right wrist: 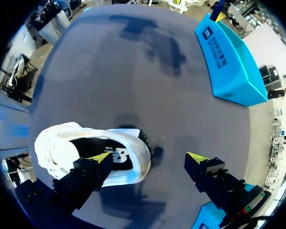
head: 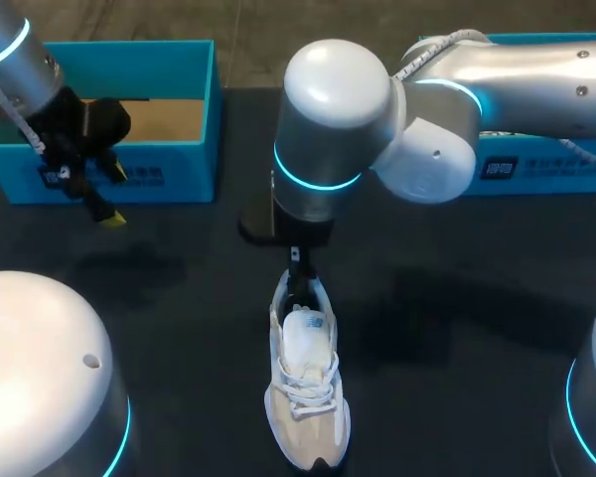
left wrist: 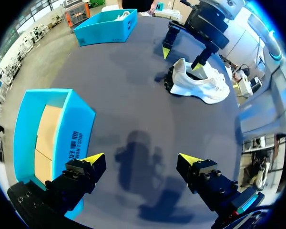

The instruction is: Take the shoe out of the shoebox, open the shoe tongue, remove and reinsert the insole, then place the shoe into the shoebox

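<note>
1. White sneaker point(head: 306, 397) sitting sole-down on the dark table point(head: 457, 388), out of both boxes, toe toward the robot, heel just under the right gripper point(right wrist: 150, 158).
2. Right gripper spread wide and gripping nothing, straddling the heel collar: one yellow tip over the sneaker's opening, above the dark insole point(right wrist: 115, 157), the other outside, past the heel.
3. Left gripper point(left wrist: 141, 161) likewise spread wide and empty, hanging just beside the near shoebox point(left wrist: 62, 126), well apart from the sneaker.
4. First hazard, as a judgement: pinching only the heel collar and pulling. Likely to tip or drag so light a sneaker, with nothing pinning the toe end.
5. Second hazard: catching collar and insole edge together, or missing the insole altogether, given a flat, snug target deep in the opening.
6. Third hazard: knocking the near shoebox's wall when swinging the left gripper toward the sneaker, close as that finger is to it.
7. Tally: one sneaker on the table; two teal shoeboxes, counting the far shoebox point(left wrist: 107, 28) (something white inside it, too small to tell); two grippers, four yellow tips.
</note>
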`<state>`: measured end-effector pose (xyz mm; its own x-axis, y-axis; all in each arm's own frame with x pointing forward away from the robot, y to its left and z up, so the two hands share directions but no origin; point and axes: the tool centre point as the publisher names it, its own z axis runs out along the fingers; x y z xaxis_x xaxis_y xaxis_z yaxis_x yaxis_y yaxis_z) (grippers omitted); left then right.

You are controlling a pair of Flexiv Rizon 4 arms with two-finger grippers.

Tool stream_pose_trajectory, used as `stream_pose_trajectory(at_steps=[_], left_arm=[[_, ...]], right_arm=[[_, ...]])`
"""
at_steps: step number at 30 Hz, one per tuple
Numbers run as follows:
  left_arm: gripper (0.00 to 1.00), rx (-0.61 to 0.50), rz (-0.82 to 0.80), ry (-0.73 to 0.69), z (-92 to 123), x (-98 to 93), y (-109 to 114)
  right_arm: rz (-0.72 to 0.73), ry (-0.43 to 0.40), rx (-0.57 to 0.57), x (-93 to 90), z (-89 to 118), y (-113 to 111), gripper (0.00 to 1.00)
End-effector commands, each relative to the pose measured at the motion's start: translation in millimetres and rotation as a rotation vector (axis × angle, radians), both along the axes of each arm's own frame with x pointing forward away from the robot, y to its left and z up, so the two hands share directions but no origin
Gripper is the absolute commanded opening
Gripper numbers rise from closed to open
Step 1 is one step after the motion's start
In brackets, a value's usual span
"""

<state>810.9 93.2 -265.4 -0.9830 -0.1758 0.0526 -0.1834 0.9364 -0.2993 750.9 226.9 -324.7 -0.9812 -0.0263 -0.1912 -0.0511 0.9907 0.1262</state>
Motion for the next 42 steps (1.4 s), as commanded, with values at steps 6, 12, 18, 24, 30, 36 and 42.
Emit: stream_pose_trajectory(at_steps=[6, 12, 18, 24, 30, 36, 42], left_arm=[[1.0, -0.029, 0.157, 0.076, 9, 4.9, 18], [1.0, -0.044, 0.299, 0.124, 13, 9.2, 30], [1.0, -0.048, 0.357, 0.143, 15, 10.3, 39], [1.0, -0.052, 0.405, 0.151, 16, 11.9, 45], [1.0, -0.061, 0.437, 0.169, 12, 13.8, 45], [1.0, -0.064, 0.45, 0.178, 8, 13.3, 43], [1.0, -0.065, 0.477, 0.194, 5, 12.7, 43]], right_arm=[[0.011, 0.042, -0.027, 8.2, -14, 1, 1.0], [0.002, 0.064, -0.043, 9.3, -25, 2, 1.0], [-0.004, 0.085, -0.061, 9.1, -36, 2, 1.0], [-0.021, 0.101, -0.076, 8.6, -43, 0, 0.8], [-0.027, 0.108, -0.089, 2.1, -50, -1, 0.0], [-0.032, 0.108, -0.094, -4.4, -52, -10, 0.0], [-0.033, 0.103, -0.099, -7.2, -52, -14, 0.0]])
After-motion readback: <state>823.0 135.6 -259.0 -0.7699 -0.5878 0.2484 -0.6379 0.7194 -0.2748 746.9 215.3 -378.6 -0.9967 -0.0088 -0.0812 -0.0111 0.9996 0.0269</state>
